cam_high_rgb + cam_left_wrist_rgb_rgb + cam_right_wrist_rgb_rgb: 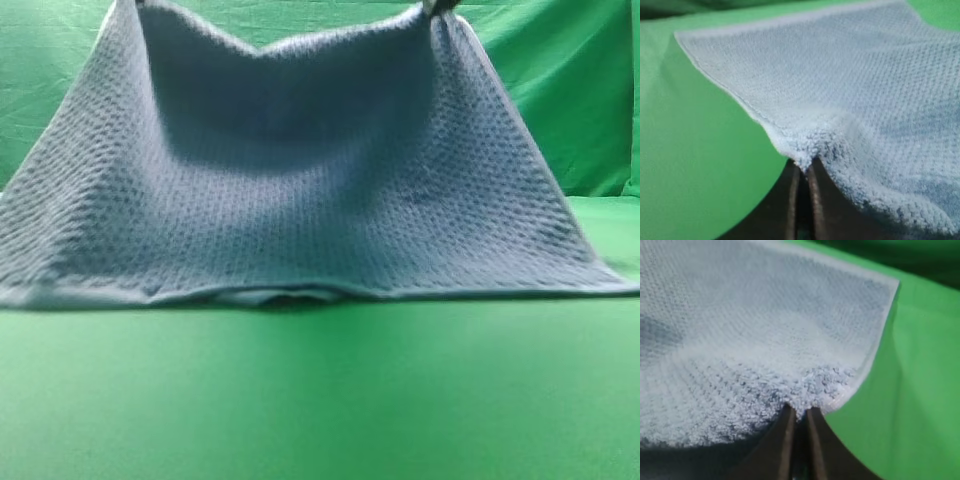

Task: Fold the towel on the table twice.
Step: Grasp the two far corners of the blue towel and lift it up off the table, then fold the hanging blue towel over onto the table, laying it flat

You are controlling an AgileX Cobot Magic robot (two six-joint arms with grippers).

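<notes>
Most of both arms is out of sight here. In the high view only a dark bit of the right gripper (440,8) pokes in at the top edge, and the left gripper (803,167) is basically cut off at the top left corner, so it can't really be made out there. The towel (300,190) fills so much of that view that whatever sits behind it on the table (320,400) is hidden, and the whole shot is a bit soft.

The wrist views are clearer. The left gripper has its jaws pressed together on a bunched corner of the towel, and the right gripper (799,412) is doing the same on the other corner, fabric puckered right at the tips.

The towel hangs like a tent: its two upper corners are lifted high, the top edge sags in the middle between them, and the bottom edge lies on the table running left to right across the view. So its long axis goes side to side, with the sheet sloping up and away from the table. A green backdrop (560,90) shows behind it.
</notes>
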